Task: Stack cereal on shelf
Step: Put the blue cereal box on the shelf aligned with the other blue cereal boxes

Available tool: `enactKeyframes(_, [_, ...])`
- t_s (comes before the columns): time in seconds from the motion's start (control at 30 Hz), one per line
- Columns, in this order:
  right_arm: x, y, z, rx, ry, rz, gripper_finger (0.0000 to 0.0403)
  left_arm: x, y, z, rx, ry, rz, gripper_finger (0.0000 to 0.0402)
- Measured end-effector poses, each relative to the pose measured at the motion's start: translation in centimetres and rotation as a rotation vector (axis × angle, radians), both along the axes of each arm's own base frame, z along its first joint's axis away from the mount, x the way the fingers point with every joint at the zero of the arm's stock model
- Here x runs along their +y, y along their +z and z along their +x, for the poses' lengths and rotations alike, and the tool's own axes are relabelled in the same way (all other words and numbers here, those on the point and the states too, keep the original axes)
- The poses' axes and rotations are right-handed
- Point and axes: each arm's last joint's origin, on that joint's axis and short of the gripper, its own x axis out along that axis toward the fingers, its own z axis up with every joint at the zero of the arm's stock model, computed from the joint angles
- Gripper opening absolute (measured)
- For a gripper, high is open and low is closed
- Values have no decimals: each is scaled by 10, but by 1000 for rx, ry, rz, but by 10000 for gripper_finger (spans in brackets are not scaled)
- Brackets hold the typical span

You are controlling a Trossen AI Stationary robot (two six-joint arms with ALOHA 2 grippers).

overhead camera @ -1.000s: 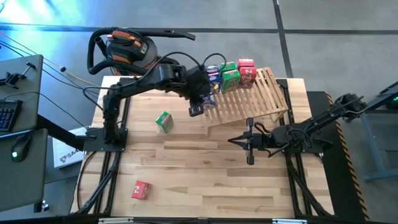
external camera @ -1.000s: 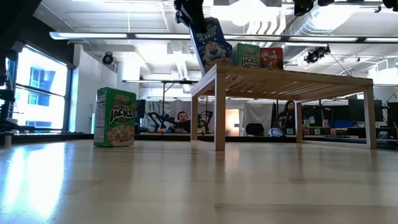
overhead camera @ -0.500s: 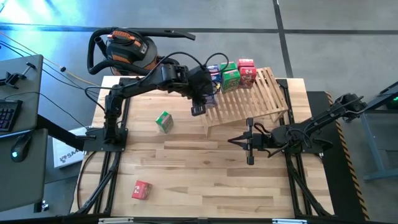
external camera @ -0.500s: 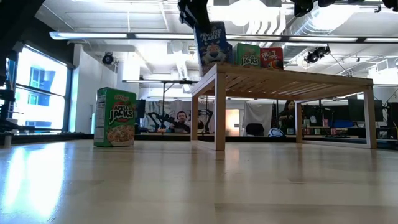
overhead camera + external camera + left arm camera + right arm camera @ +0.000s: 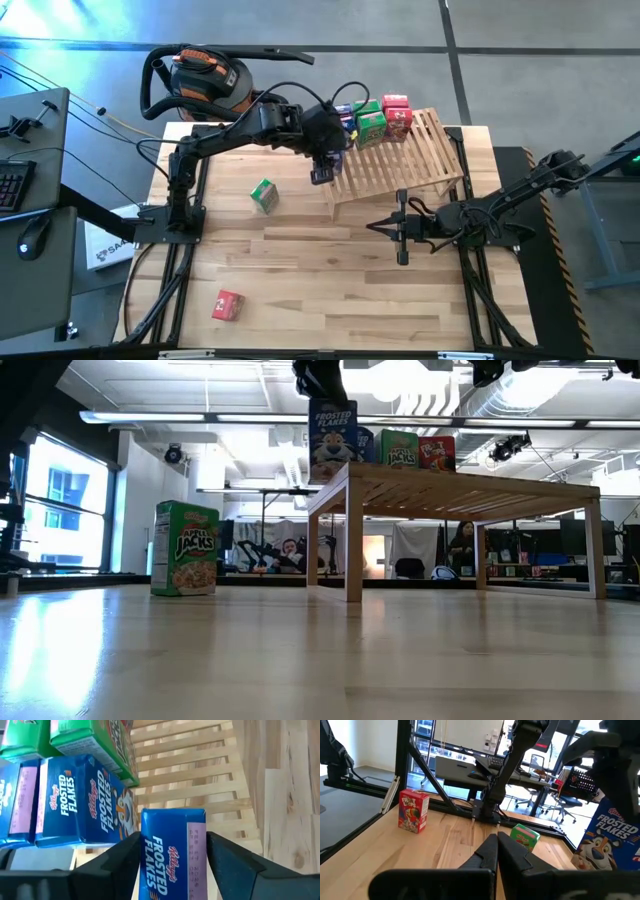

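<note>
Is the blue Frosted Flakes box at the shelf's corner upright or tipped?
Upright: low view shows the blue box standing square on the shelf.

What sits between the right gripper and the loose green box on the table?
Nothing: in the high view only bare tabletop separates the right gripper from the green box; the shelf stands farther back.

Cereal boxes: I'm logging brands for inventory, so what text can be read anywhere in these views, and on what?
"FROSTED FLAKES": blue box at the shelf edge, under the left gripper.
"APPLE JACKS": green box standing on the table.
"APPLE JACKS": green box on the shelf.
"FROSTED FLAKES": second blue box on the shelf.
Red boxes' print: "FROOT LOOPS".
</note>
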Motion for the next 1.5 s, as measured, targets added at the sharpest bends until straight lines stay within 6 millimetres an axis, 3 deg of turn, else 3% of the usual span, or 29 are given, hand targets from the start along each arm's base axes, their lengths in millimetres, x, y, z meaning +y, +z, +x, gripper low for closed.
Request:
enactKeyframes(0.5, [0, 0, 0, 0, 0, 0, 0, 11, 7, 6, -112, -12, 10, 135])
enactKeyframes(0.77, [0, 0, 0, 0, 0, 1, 0, 12, 8, 9, -140, -19, 17, 161])
enactKeyframes(1.0, [0, 0, 0, 0, 0, 7, 0, 15, -5, 15, -139, -21, 23, 190])
enactKeyframes(1.5, [0, 0, 0, 0, 5, 8, 0, 16, 1, 18, -212, -57, 20, 191])
